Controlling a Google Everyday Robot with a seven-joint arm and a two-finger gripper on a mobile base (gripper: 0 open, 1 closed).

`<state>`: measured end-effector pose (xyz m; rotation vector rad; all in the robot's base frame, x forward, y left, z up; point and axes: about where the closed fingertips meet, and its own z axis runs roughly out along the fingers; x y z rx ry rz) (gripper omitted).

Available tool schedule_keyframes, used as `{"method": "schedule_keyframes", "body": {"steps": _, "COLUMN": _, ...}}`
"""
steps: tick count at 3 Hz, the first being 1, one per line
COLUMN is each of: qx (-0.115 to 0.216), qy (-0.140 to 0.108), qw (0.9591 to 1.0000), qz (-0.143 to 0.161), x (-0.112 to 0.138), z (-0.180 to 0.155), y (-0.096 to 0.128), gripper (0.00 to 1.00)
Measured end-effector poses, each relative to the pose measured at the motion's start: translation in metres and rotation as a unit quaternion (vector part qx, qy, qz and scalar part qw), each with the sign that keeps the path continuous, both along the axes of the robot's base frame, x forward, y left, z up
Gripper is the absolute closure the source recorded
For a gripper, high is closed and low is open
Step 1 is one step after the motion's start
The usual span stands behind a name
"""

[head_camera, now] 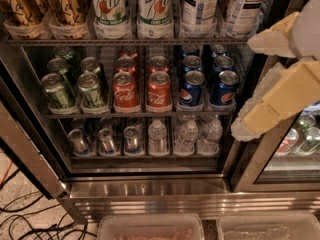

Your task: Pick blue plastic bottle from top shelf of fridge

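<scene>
The fridge (150, 190) stands open before me. On its top shelf (125, 42) stand two tall bottles with blue-and-white checked labels: one (200, 8) with a black text panel, the other (244, 9) to its right. Their caps are cut off by the top edge of the view. To their left stand two white-and-green 7up bottles (131, 9) and amber bottles (45, 6). My gripper (243, 86) is at the right, in front of the fridge's right frame, below and right of the blue bottles. Its cream fingers (272, 38) are spread apart and hold nothing.
The middle rack holds green cans (75, 86), red Coca-Cola cans (142, 89) and blue Pepsi cans (207, 84). The lowest rack holds small cans (105, 139) and tiny water bottles (185, 136). A glass door (295, 144) is at the right. Cables (30, 219) lie on the floor; plastic bins (150, 229) sit below.
</scene>
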<state>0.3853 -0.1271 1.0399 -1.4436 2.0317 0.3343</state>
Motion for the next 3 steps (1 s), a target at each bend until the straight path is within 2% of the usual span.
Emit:
{"method": "schedule_keyframes", "body": {"steps": 1, "qx": -0.012, "qy": -0.023, "qw": 0.9996, "qz": -0.009, "x": 0.023, "z": -0.023, "y": 0.0, "gripper": 0.0}}
{"method": "schedule_keyframes", "body": {"steps": 2, "qx": -0.015, "qy": -0.062, "qw": 0.9977, "qz": -0.02, "x": 0.054, "z": -0.05, "y": 0.003, "gripper": 0.0}}
{"method": "schedule_keyframes", "body": {"steps": 3, "qx": 0.003, "qy": -0.097, "qw": 0.995, "qz": -0.024, "x": 0.062, "z": -0.08, "y": 0.013, "gripper": 0.0}}
